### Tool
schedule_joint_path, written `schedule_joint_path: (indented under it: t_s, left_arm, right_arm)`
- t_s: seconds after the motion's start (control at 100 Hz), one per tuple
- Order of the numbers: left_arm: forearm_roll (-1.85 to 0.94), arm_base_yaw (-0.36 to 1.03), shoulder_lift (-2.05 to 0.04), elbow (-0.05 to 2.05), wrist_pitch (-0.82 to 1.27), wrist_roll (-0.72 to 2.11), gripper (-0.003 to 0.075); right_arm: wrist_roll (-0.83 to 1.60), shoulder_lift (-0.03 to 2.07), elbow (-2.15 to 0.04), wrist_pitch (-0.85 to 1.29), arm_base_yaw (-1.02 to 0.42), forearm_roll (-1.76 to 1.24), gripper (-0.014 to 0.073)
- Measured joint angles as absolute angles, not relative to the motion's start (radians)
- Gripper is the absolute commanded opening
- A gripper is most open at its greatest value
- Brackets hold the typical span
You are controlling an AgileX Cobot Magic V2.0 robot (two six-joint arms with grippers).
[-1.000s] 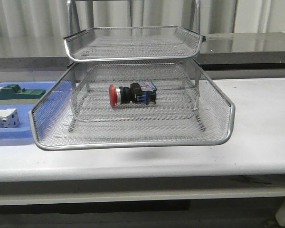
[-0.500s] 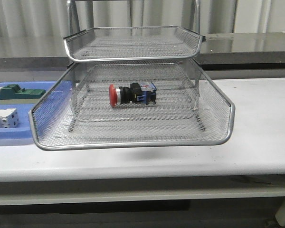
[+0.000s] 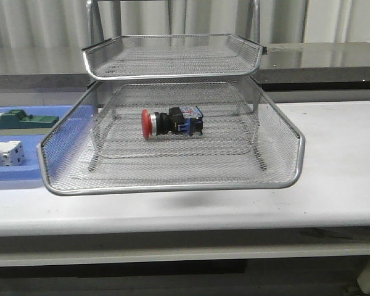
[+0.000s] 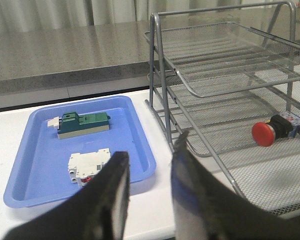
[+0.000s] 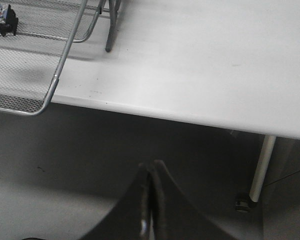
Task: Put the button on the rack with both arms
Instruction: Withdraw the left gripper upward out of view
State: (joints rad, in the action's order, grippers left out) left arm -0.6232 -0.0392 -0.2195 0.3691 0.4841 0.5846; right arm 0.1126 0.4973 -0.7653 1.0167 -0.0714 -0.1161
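Nothing moved: button (image 3: 171,122) on rack (image 3: 172,179) tier, unchanged.

This looked like a lab or workshop test bench. A plain white table (image 3: 333,172) stood before a grey counter (image 3: 320,61) and corrugated wall at twelve o'clock, with electrical parts in a blue tray (image 4: 35,165) at nine o'clock.

Left tool (image 4: 149,192) with fingers parted, holding nothing, right tool (image 5: 150,200) with fingers pressed together, empty

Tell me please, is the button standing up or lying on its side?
On its side: the button lies lengthwise on the rack's mesh.
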Motion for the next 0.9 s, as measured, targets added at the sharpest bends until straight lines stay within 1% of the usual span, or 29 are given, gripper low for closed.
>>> schedule_joint_path:
  t_s: [0.03,0.9]
  left_arm:
    - [-0.623,-0.039,-0.219,0.369,0.484,0.585,-0.0022]
    - [-0.626,-0.039,-0.219,0.369,0.49,0.585,-0.002]
  right_arm:
    - [0.113,0.497,-0.765,1.017,-0.071,-0.116,-0.0071]
    - [0.113,0.497,-0.765,1.017,-0.071,-0.116,-0.0071]
